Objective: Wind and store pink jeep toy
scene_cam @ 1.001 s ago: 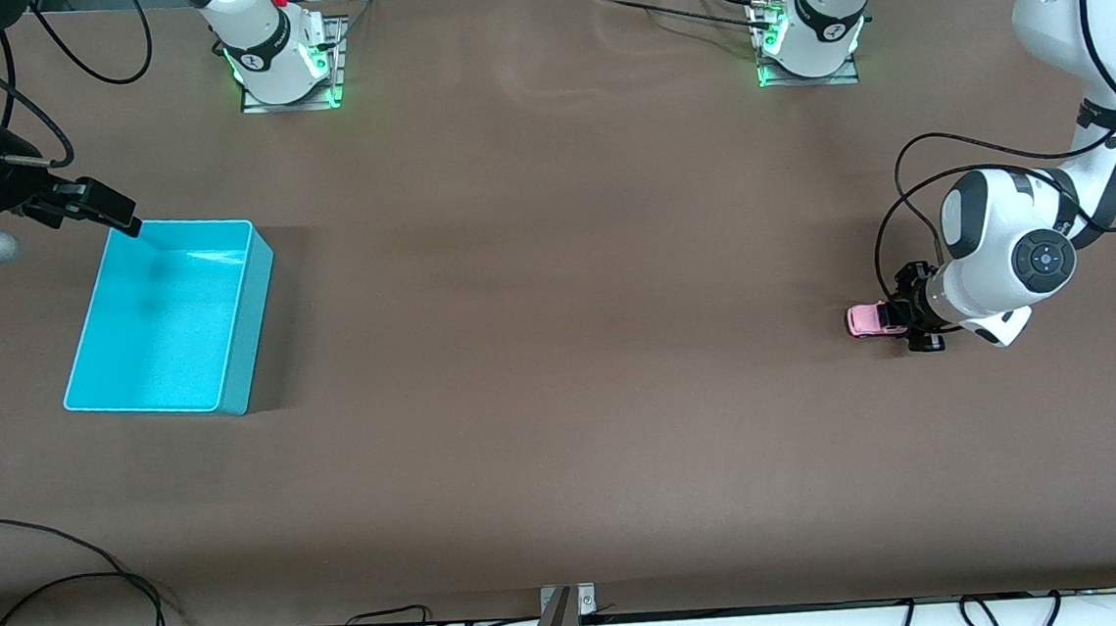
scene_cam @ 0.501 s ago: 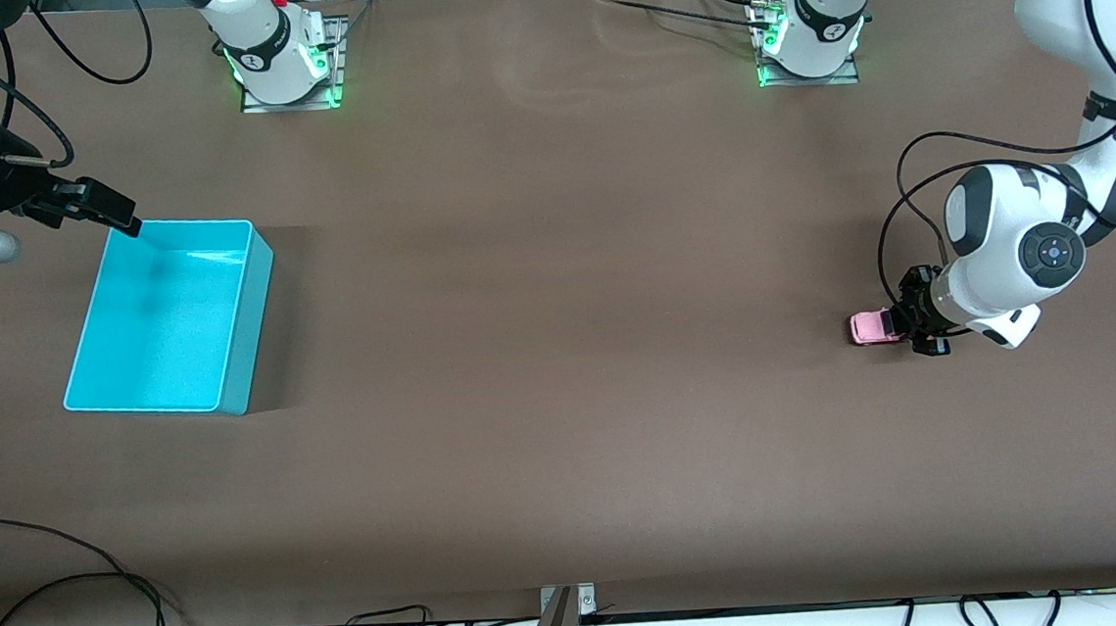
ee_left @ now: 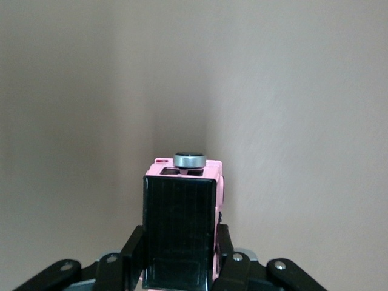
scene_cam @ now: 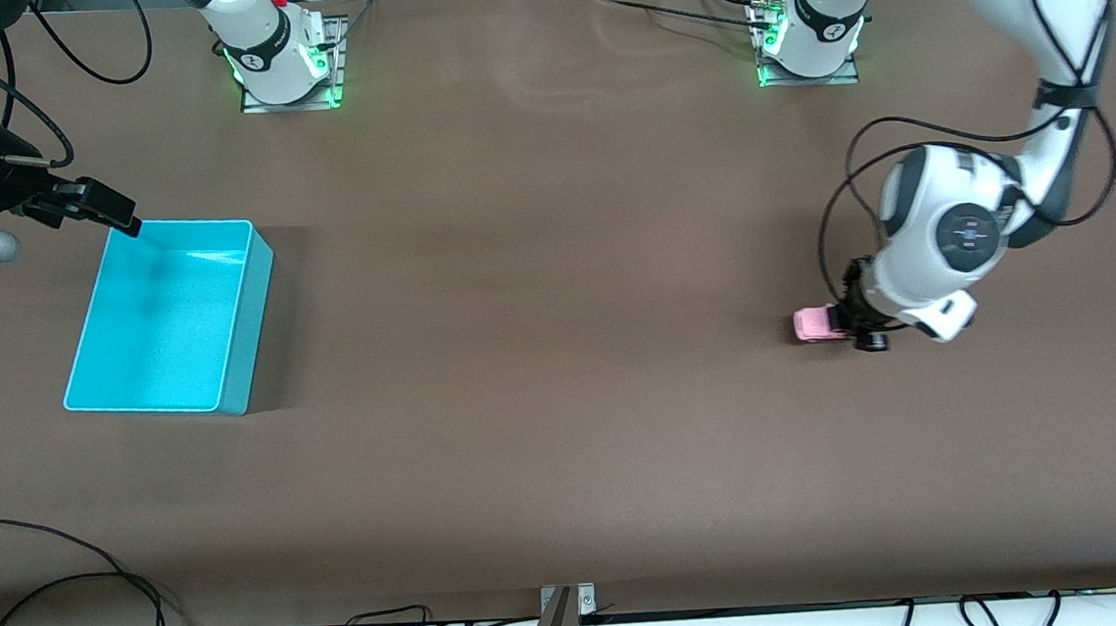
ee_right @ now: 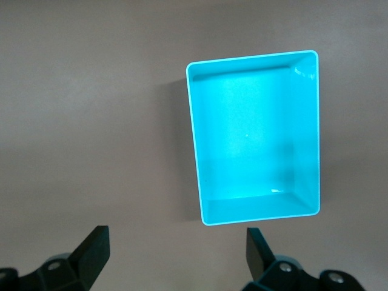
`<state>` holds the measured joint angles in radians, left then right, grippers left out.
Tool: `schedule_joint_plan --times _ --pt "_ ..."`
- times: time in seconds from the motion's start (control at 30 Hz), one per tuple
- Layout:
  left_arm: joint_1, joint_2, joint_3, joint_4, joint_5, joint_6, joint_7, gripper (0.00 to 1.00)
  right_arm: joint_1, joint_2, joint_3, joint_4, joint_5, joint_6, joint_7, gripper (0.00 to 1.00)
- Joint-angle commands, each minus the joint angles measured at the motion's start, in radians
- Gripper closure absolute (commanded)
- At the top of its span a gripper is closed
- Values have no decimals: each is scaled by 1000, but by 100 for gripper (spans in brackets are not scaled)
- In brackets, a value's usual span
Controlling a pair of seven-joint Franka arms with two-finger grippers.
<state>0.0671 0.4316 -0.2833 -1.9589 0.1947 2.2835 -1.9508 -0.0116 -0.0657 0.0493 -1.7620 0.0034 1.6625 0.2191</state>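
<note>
The pink jeep toy (scene_cam: 817, 323) is held a little above the brown table toward the left arm's end. My left gripper (scene_cam: 853, 322) is shut on its rear part. In the left wrist view the jeep (ee_left: 182, 224) shows its black top and a grey round knob, with a finger (ee_left: 225, 254) pressed on each side. The cyan bin (scene_cam: 238, 306) stands empty toward the right arm's end. My right gripper (scene_cam: 114, 214) is open and empty, up in the air over the table by the bin's corner; its view shows the bin (ee_right: 195, 145) below and both fingertips (ee_right: 94, 245) wide apart.
The two arm bases (scene_cam: 280, 57) stand at the table edge farthest from the front camera. Cables (scene_cam: 68, 603) hang along the edge nearest to it. Brown table surface lies between the jeep and the bin.
My left gripper has lifted the jeep and carried it through the air toward the right arm's end, after a slight shift the other way. The right arm has not moved.
</note>
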Motion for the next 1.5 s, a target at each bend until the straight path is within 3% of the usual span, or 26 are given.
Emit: schedule_joint_plan --times 0.0,0.27,0.7,0.97,1.47 --pt "-55 21 3 -5 35 17 -123 100 -4 -3 0 13 -5 -17 -18 0" --pt "-119 79 3 -6 35 82 -198 100 -4 -3 -2 13 -5 -17 -17 0" --pt "-116 128 4 -9 67 110 -180 100 -4 -3 -2 13 -5 -18 -18 0" --pt "-53 151 4 -11 152 110 -157 100 -5 0 -3 13 -5 -18 -18 0" --pt "144 151 12 -9 178 108 68 100 -5 0 -3 13 -5 -18 -18 0"
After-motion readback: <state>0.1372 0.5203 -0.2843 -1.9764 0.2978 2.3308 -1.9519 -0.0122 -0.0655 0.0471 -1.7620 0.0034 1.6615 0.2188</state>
